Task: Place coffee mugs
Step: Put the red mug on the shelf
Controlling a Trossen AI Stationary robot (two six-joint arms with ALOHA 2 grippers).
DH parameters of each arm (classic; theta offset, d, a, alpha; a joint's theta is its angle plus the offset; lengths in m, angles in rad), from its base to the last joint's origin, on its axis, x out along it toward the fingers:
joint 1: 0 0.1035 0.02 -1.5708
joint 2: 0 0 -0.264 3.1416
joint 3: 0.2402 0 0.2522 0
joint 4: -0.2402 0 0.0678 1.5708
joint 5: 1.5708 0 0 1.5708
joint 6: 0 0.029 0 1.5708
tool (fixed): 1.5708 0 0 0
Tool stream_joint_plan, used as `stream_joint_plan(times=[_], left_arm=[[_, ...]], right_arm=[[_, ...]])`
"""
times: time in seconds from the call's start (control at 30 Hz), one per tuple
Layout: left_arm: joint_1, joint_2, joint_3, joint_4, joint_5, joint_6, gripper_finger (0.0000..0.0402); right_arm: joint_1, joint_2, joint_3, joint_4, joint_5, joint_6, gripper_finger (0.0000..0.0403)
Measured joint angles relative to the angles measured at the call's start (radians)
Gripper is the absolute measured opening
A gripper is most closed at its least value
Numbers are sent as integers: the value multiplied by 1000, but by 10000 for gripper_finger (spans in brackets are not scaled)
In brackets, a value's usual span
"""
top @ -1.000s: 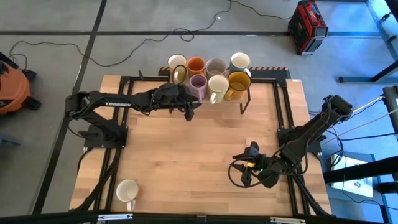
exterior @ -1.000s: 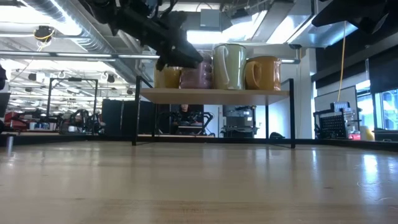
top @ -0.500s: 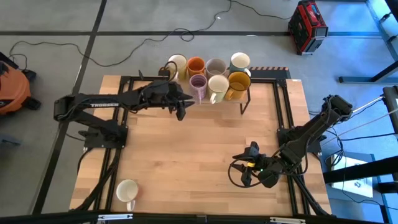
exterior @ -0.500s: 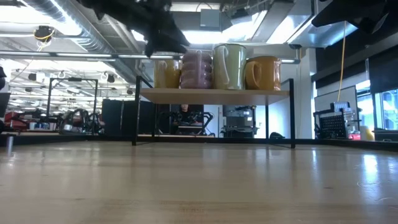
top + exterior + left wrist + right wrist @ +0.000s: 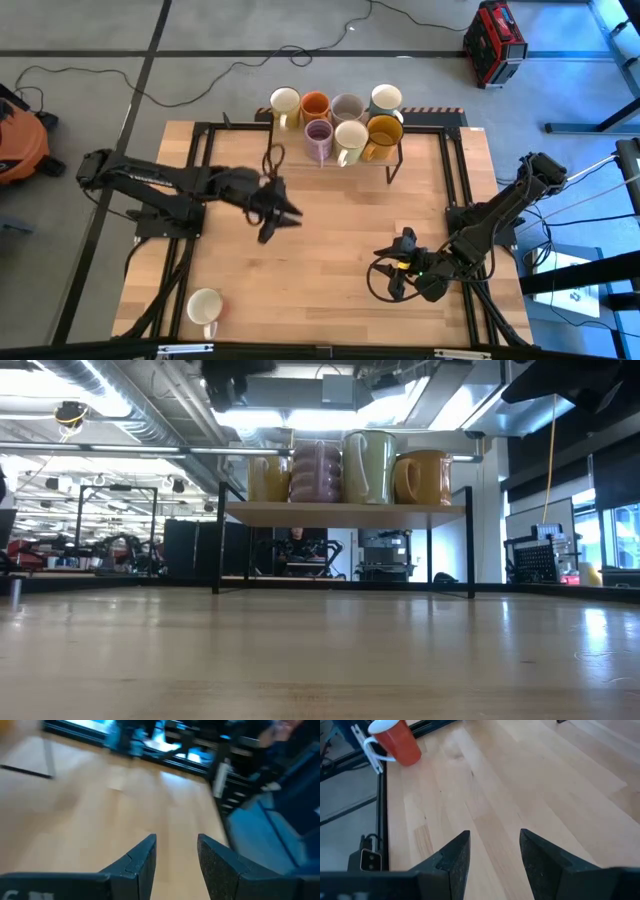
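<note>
Seven coffee mugs stand upright on a raised shelf (image 5: pixel 345 512) at the table's far edge: cream (image 5: pixel 285 101), orange (image 5: pixel 316 104), grey-beige (image 5: pixel 347 106) and mint (image 5: pixel 386 98) behind, lilac (image 5: pixel 318 135), cream (image 5: pixel 350 137) and amber (image 5: pixel 383 134) in front. Another mug (image 5: pixel 204 306), red-orange with a white handle in the right wrist view (image 5: pixel 395 740), stands on the table near its left front corner. My left gripper (image 5: pixel 283 226) (image 5: pixel 176 837) hovers open and empty over the table's middle left. My right gripper (image 5: pixel 383 278) (image 5: pixel 495 832) waits open and empty at the near right.
Black frame rails (image 5: pixel 455 170) run along the table's sides. The wooden tabletop (image 5: pixel 330 230) between both grippers is bare. A cable loop (image 5: pixel 272 160) hangs by the left arm. Off the table, a red case (image 5: pixel 495 42) and an orange machine (image 5: pixel 20 140) sit on the floor.
My left gripper has drawn back from the shelf's left end toward the table's near edge and risen a little, its fingers swinging round toward the table's right. It has stayed open and empty. The mugs on the shelf have kept their places.
</note>
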Motion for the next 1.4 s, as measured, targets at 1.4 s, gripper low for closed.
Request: stream_joint_plan(times=[1.4], left_arm=[[-914, 183, 216, -907, -90, -879, 137]], right_arm=[[0, 0, 0, -6, -54, -79, 160]])
